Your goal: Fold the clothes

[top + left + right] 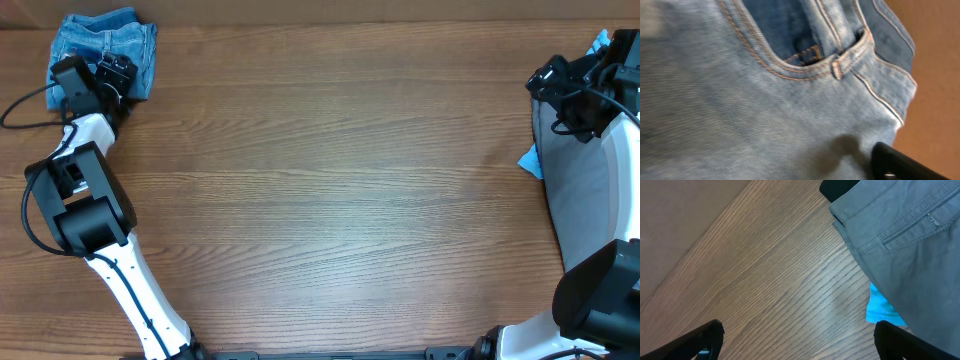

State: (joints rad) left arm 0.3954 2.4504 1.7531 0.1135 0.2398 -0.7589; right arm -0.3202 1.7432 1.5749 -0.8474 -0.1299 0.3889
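The light-blue jeans (105,45) lie folded in a bundle at the table's far left corner. My left gripper (112,72) is at the bundle's near edge. In the left wrist view the denim (765,100) fills most of the frame, with a pocket opening and a belt loop. Only one black finger (900,165) shows, set wide on the cloth, and the other is hidden. Grey shorts (580,180) lie at the right edge and also show in the right wrist view (910,240). My right gripper (795,347) is open and empty over bare wood beside them (560,85).
A black garment (840,187) lies under the far corner of the shorts. A bright blue cloth (880,310) pokes out from under the shorts; it also shows overhead (530,160). The wooden table (330,190) spans the middle. A cable (25,105) loops by the left arm.
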